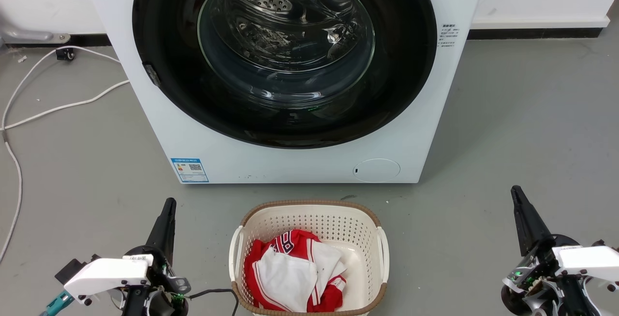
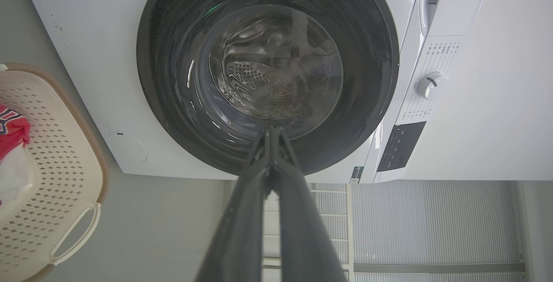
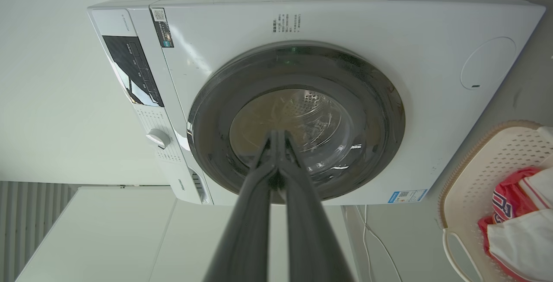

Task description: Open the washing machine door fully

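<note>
**Door shut, both claws idle**

The washing machine door (image 1: pixel 285 54) sits at 12 o'clock in the head view, flush with the white washer front (image 1: pixel 290 166). It is a glossy black disc around a clear domed bowl, with the steel drum (image 1: pixel 271 1) visible through it. The left gripper (image 1: pixel 169 205) at 7 o'clock and the right gripper (image 1: pixel 516 192) at 4 o'clock are well apart from it, fingers pressed together, gripping nothing. The reach looks not yet begun. The next move calls for a claw at the small grey catch (image 1: pixel 151 75), at 8 o'clock on the rim, probably the pull point.
</note>
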{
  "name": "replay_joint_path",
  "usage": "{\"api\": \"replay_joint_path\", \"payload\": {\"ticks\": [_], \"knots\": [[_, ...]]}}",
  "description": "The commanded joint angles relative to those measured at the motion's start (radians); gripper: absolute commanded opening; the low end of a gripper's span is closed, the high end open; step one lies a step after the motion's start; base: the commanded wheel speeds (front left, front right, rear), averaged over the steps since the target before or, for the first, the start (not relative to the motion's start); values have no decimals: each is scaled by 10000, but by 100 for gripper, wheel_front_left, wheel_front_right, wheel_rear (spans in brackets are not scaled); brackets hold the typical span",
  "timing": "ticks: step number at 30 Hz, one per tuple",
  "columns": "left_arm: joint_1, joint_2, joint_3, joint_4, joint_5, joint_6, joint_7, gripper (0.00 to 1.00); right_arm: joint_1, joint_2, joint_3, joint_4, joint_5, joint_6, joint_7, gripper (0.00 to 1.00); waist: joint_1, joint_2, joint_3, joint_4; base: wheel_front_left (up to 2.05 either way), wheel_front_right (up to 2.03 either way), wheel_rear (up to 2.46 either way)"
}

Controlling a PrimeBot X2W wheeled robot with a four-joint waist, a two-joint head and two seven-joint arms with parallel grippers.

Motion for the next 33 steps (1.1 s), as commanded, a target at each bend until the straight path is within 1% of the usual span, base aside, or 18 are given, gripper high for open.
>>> {"api": "replay_joint_path", "payload": {"ticks": [1, 9, 10, 12, 22, 30, 33], "knots": [[-72, -2, 22, 6, 27, -32, 27, 0, -141, 21, -24, 16, -62, 0, 27, 0, 0, 0, 0, 0, 0, 0, 0], [-74, -10, 38, 5, 37, -32, 41, 0, -142, 37, -43, 16, -79, 0, 46, 0, 0, 0, 0, 0, 0, 0, 0], [-2, -14, 13, -2, 17, -2, 4, 100, -2, 16, -22, -2, -21, 0, 7, 100, 0, 0, 0, 0, 0, 0, 0], [123, -58, 1, 181, 15, 2, -3, 100, 134, 42, -4, 181, -12, 0, 7, 100, 0, 0, 0, 0, 0, 0, 0], [154, -59, -273, -269, 336, -2, -500, 100, 308, 56, 139, -279, -305, 0, -484, 100, 0, 0, -8, -15, 0, 0, 0], [123, -61, -131, -780, 1232, -4, -858, 100, 375, 67, 34, -851, -1496, 0, -838, 100, 0, 0, 3, -17, 0, 0, 0], [83, -61, -78, -979, 1753, -5, -985, 100, 408, 71, 66, -1095, -2245, 0, -963, 100, 0, 0, 9, -15, 0, 0, 0]]}}
